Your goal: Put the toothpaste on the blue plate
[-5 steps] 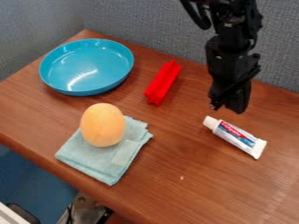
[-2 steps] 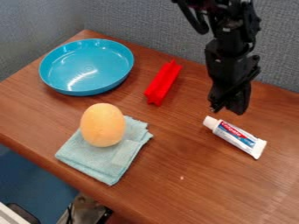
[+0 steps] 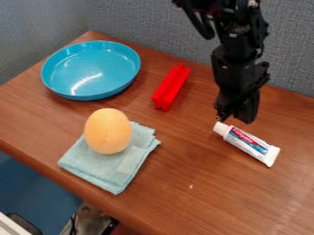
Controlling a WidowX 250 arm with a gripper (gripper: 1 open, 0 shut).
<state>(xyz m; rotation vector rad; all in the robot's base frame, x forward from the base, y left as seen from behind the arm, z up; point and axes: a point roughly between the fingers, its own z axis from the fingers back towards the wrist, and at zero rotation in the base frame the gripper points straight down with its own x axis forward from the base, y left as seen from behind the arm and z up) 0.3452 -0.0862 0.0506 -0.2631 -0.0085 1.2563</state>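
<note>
Gripper (image 3: pixel 241 114) is pinched shut, holding nothing, right above the toothpaste (image 3: pixel 249 143) cap end. I'd open wide first, then grab mid-tube.

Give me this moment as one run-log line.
claw: shut, empty, above cap end of toothpaste | toothpaste: flat on table, not grasped | blue plate: empty, far left | step: pre-grasp

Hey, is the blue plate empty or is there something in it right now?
Empty. The blue plate shows only its bare turquoise inside; the toothpaste lies on the table.
</note>
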